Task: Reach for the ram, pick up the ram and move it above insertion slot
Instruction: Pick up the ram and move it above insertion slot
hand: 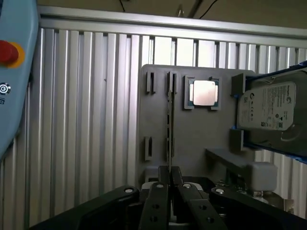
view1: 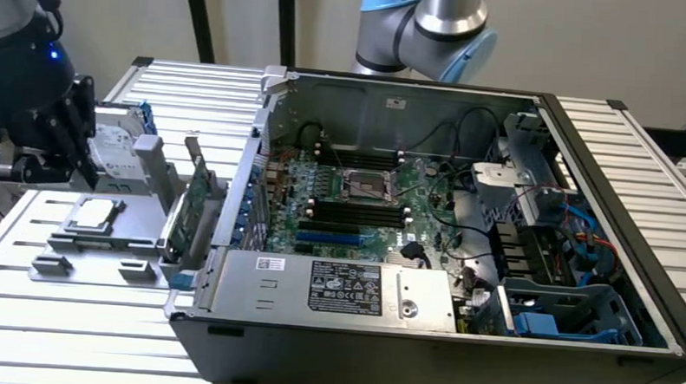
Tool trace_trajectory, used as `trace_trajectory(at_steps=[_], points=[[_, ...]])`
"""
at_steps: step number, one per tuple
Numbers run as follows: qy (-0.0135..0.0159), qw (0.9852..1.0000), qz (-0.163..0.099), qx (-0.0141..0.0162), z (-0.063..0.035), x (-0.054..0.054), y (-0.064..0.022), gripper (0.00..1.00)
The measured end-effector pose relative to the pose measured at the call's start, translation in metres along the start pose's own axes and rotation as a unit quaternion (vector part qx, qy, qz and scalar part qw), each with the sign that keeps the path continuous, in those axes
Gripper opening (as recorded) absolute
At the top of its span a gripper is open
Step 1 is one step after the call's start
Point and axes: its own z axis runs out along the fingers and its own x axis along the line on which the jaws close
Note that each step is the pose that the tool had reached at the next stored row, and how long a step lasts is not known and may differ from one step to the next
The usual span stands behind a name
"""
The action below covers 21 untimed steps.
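The jaws are hanging over the grey holder plate (hand: 192,139), which is lying on the ribbed surface (hand: 86,124) beside the open computer case (view1: 429,352). The ram (hand: 170,115) is being held on edge in the jaws, clear above the plate. It is showing as a thin dark line running straight out ahead of the jaws, on their middle line. The jaws are close together, but I cannot tell whether they are touching the stick; its near end is running right up to them.

Off to one side of the jaws the processor chip (hand: 204,92) is lying in its seat. Farther out on that same side the hard drive (hand: 271,112) is sitting in its cradle. On the jaws' other side a pair of clips (hand: 149,84) is standing on the plate. The motherboard's black slots (view1: 359,212) are lying well apart from the jaws, inside the case.

By my reading, the move toward the slot is what is being done here, with the ram already picked up. Doing it well is meaning a straight approach with the stick's thin edge centred, no twist about the wrist, and a steady hold on the flat faces. The board is looking thin and is probably flexing easily, so any sideways push is risking it tipping in the jaws.
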Motion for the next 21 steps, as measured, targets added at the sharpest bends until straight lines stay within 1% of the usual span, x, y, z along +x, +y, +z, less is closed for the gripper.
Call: trace_trajectory(at_steps=[2,5,12,18,21], points=[[-0.0022,1.0000,0.000,-0.0004,-0.0072,-0.001,-0.0084,0.13],[-0.0046,1.0000,-0.001,-0.0005,-0.0155,-0.001,-0.0218,0.13],[-0.0101,0.9999,-0.001,-0.0005,-0.0317,-0.002,-0.0525,0.13],[-0.0145,0.9999,-0.001,-0.0005,-0.0460,-0.002,-0.0791,0.13],[-0.0159,0.9999,-0.001,-0.0005,-0.0522,-0.003,-0.0923,0.13]])
